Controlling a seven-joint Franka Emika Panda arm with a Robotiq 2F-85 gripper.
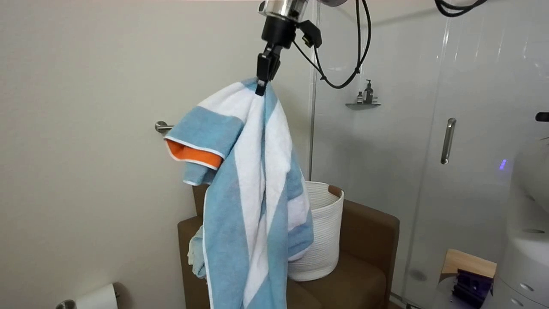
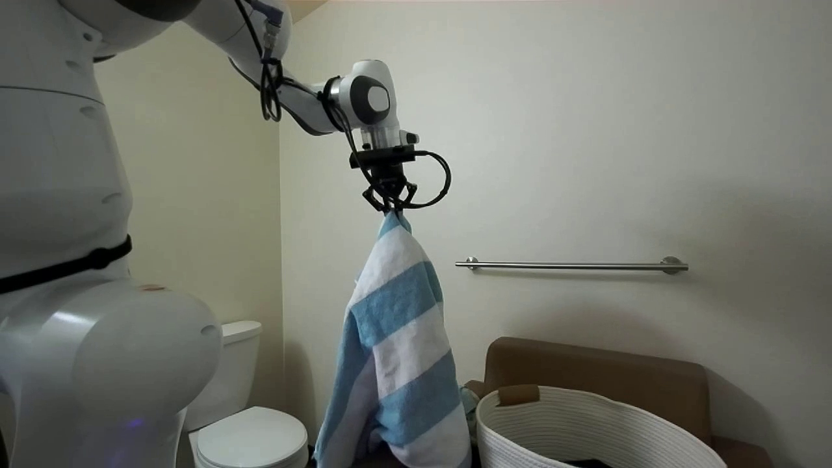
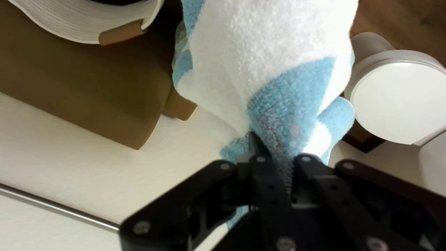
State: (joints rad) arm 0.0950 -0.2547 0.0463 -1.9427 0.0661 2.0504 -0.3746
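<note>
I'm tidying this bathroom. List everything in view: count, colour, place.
striped towel: 1, blue and white, some orange, before armchair
armchair: 1, brown, by wall
woven basket: 1, white, on armchair
bunched cloth: 1, pale, behind striped towel
towel bar: 1, silver, on wall
toilet: 1, white, by wall
toilet paper roll: 1, white, by wall
shower glass: at least 1 panel, clear, beside armchair
corner shelf: 1, grey, behind shower glass
bottles: at least 2, dark, on corner shelf
wooden board: 1, tan, low in an exterior view
unclear item: 1, dark purple, by wooden board
claw: 1, black, clamped on striped towel
arm: 1, white, above claw
cables: several, black, along arm
</note>
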